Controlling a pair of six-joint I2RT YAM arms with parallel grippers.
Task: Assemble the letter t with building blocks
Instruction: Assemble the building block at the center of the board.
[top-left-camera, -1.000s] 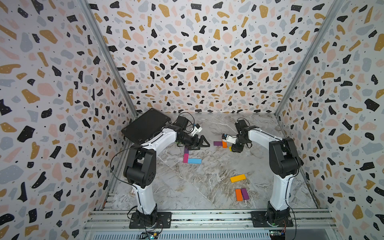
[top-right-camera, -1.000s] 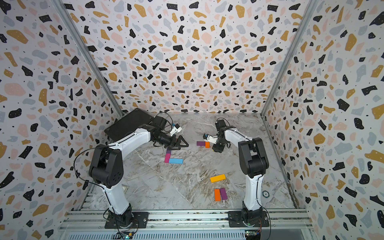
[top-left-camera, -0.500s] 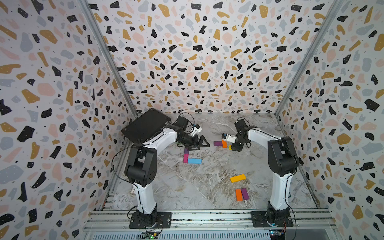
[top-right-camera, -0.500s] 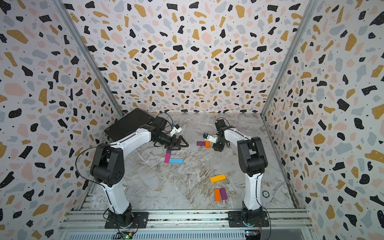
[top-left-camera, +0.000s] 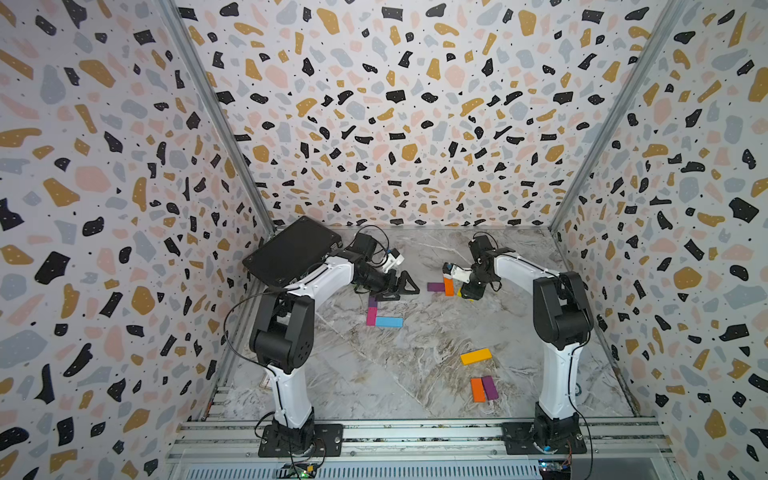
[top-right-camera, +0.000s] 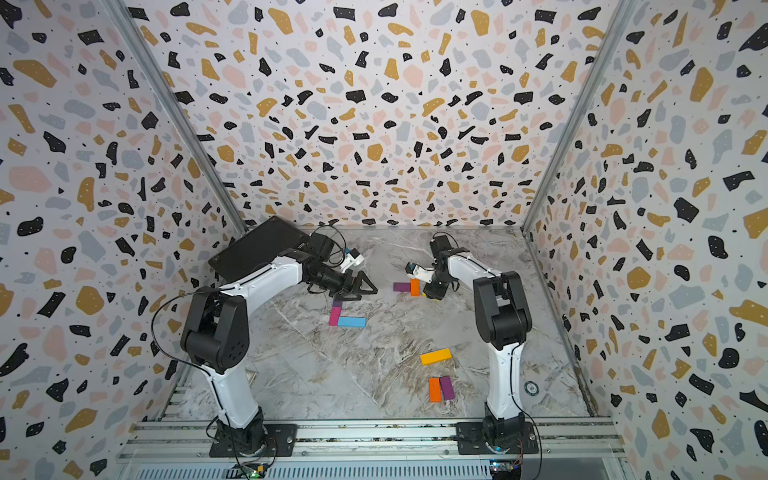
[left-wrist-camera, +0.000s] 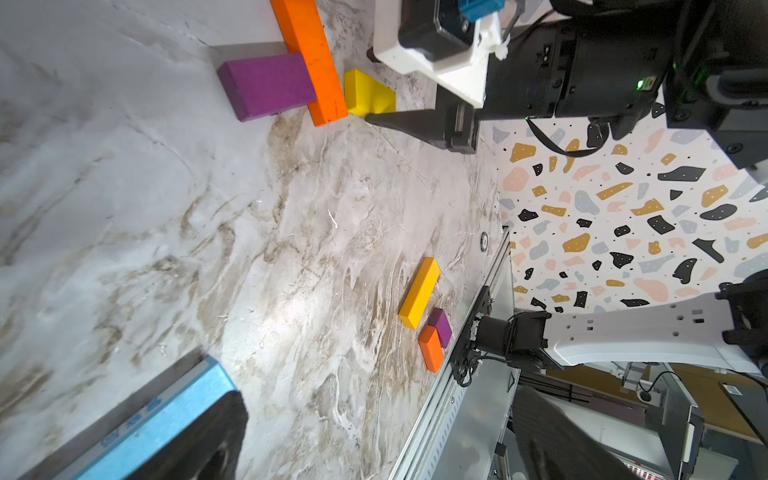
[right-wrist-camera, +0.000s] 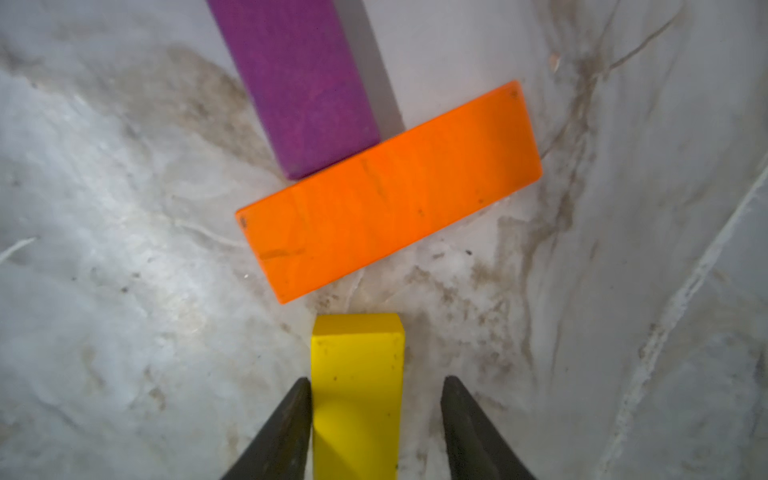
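Right gripper (right-wrist-camera: 376, 380) jaws half-wide, straddling the flat matte yellow block (right-wrist-camera: 357, 374): one dark tapered finger touches it, gap at the other. Just beyond lies a smooth orange slab (right-wrist-camera: 388, 191), with a purple block (right-wrist-camera: 299, 83) butting its long side, on the veined marble-look table (right-wrist-camera: 124, 291). Left gripper (top-left-camera: 395, 286) jaws wide, empty, near the pink block (top-left-camera: 371, 316) and blue block (top-left-camera: 389, 322), which lie in an L.

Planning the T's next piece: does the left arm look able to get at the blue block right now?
Probably yes. The left pincer is open and close to the blue block, which lies flat with nothing on top. Only the pink block sits at one end, so its long sides look free.
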